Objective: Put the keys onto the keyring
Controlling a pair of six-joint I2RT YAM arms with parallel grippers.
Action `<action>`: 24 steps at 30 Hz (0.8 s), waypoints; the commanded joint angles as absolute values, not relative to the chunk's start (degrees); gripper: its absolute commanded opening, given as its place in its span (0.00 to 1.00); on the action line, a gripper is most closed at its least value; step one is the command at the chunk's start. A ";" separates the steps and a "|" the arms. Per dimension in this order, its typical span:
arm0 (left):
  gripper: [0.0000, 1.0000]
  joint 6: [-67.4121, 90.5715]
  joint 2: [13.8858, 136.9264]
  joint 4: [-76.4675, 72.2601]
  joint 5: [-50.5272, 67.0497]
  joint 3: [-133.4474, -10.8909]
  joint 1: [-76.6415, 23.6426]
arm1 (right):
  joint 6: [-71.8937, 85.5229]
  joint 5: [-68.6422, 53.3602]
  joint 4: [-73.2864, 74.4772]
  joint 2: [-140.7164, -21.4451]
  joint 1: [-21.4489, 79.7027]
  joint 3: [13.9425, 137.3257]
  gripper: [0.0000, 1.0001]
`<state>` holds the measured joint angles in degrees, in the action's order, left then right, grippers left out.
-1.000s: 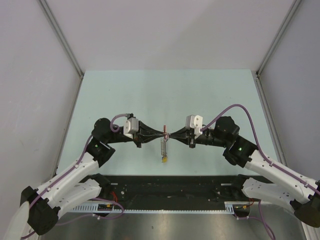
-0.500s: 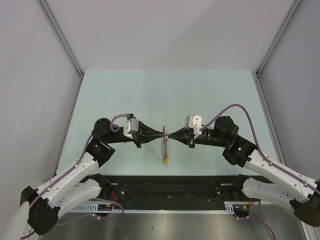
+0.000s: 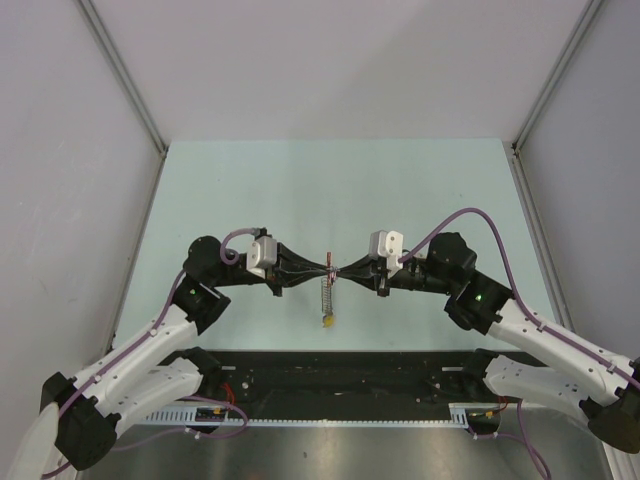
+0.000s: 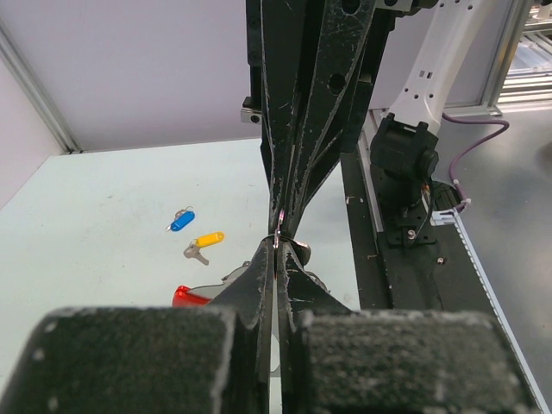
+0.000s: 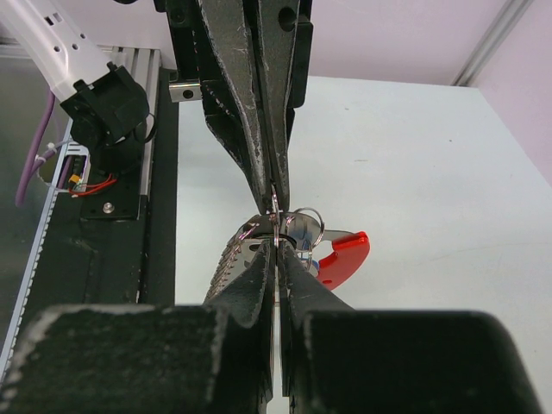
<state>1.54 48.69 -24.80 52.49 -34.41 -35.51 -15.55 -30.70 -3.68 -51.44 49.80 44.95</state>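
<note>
1. At the near edge of the table [image 3: 420, 190], a black rail [image 3: 340, 372] ran between the two arm bases. Both arms reached inward and met tip to tip above the middle of the table.
2. The left gripper [image 4: 276, 259] had its fingers pressed almost together, with only a sliver of light between them. Their tips pinched thin metal of the keyring [image 5: 235, 252].
3. The right gripper [image 5: 277, 248] faced it head-on, nose to nose. Its fingers were likewise squeezed nearly closed on the same bit of metal. I could not tell whether either pair gripped the ring's body or only a fine wire loop on it.
4. The keyring hung from that shared pinch, clear of the table. In the right wrist view, its grey ridged part showed on one side of the fingers and its red section [image 5: 343, 257] on the other. A small wire ring [image 5: 308, 221] stood just beside the tips.
5. Farther out, on the side away from the rail, a yellow-tagged key [image 4: 209, 239] and a blue-tagged key [image 4: 181, 221] lay flat on the table. They were near each other but not touching, and both were apart from the keyring and loose.
</note>
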 commanded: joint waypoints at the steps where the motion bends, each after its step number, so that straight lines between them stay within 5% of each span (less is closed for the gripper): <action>1: 0.00 2.11 48.60 -28.30 54.14 -35.33 -36.30 | -15.91 -31.46 -4.83 -52.03 50.36 48.16 0.00; 24: 0.00 0.97 49.75 -26.81 55.81 -36.04 -38.23 | -12.92 -34.28 -7.21 -52.73 50.54 48.43 0.00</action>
<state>1.48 49.47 -24.82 54.24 -34.41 -36.82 -14.52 -33.71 -2.04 -52.69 49.98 45.43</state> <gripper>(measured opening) 0.006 0.010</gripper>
